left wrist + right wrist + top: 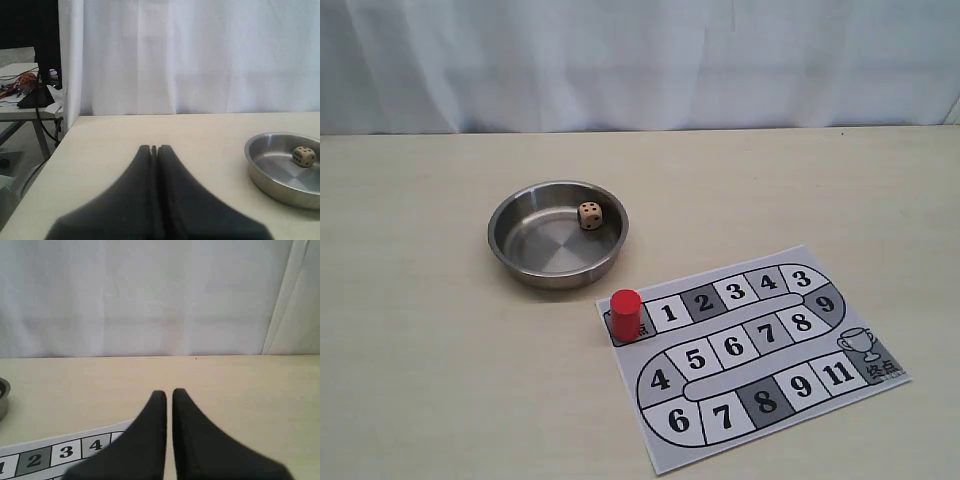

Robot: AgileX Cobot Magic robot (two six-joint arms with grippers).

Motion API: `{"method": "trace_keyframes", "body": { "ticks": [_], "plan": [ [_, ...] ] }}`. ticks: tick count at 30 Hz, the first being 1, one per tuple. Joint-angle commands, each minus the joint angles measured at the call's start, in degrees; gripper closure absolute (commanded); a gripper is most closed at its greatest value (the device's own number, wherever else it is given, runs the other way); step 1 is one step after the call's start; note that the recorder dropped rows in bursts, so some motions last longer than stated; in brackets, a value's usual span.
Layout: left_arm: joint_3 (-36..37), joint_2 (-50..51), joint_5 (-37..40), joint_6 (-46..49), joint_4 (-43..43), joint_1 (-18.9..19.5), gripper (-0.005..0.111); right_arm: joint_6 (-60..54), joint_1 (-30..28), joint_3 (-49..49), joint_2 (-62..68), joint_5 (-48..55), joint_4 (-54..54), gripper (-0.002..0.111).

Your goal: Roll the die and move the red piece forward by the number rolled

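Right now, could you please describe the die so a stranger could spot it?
Find the round metal dish on the table, beside the printed board. The die lies inside it near the rim: a small tan dotted cube, unlike the red piece on the board.

Steel bowl [532, 272] beside numbered paper board [790, 332]

A white curtain [200, 55] hangs ahead of the left pincer [154, 148], behind a pale table [125, 131]. Beyond the table's edge stands a cluttered desk [20, 114].
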Motion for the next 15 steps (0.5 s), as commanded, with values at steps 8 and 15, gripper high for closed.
{"method": "trace_keyframes", "body": {
  "ticks": [8, 15],
  "plan": [
    [-0.30, -0.06, -0.65, -0.12, -0.07, -0.01, 0.107, 0.05, -0.18, 0.18, -0.27, -0.42, -0.38, 0.104],
    [-0.30, -0.06, -0.55, -0.12, -0.07, -0.01, 0.107, 0.48, -0.18, 0.18, -0.27, -10.58, 7.84, 0.104]
  ]
}}
